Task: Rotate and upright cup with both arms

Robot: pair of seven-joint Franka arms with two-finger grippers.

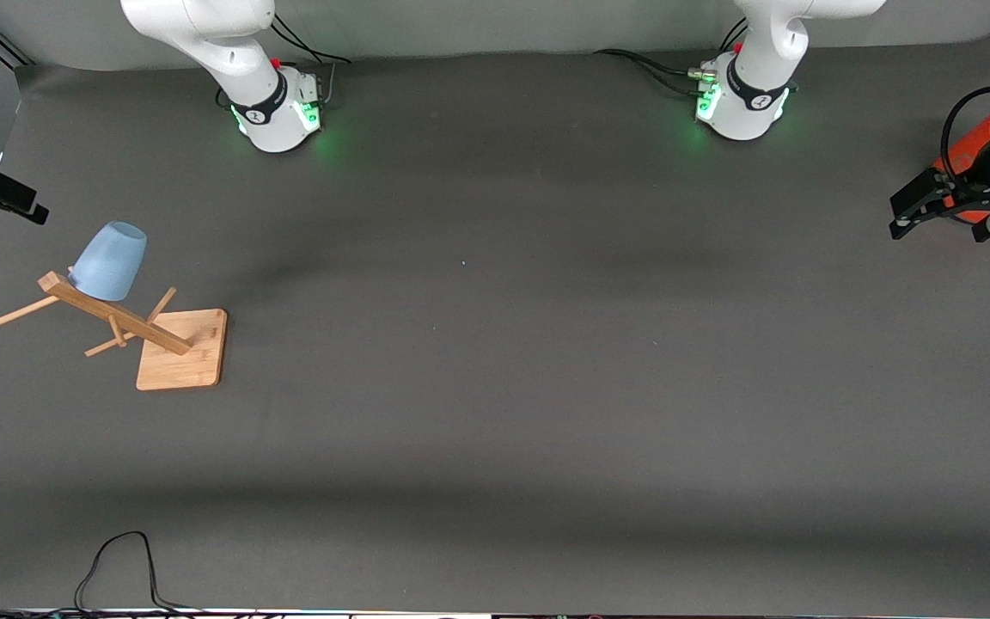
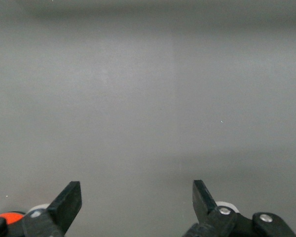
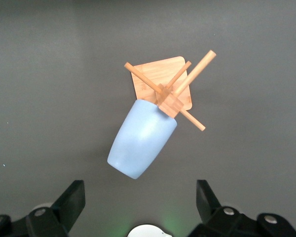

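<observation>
The pale-blue cup (image 1: 108, 260) hangs mouth-down and tilted on a peg of a wooden rack (image 1: 117, 318), toward the right arm's end of the table. In the right wrist view the cup (image 3: 143, 140) lies ahead of my right gripper (image 3: 139, 195), narrow base toward it; the fingers are open and empty, well clear of the cup. The right gripper (image 1: 5, 193) shows at the front view's edge, up beside the rack. My left gripper (image 1: 912, 211) hovers at the left arm's end of the table; it is open and empty over bare mat (image 2: 136, 195).
The rack stands on a square wooden base (image 1: 181, 348) with several pegs sticking out (image 3: 195, 74). An orange-red part (image 1: 976, 146) sits by the left wrist. A black cable (image 1: 117, 567) loops onto the mat at the edge nearest the front camera.
</observation>
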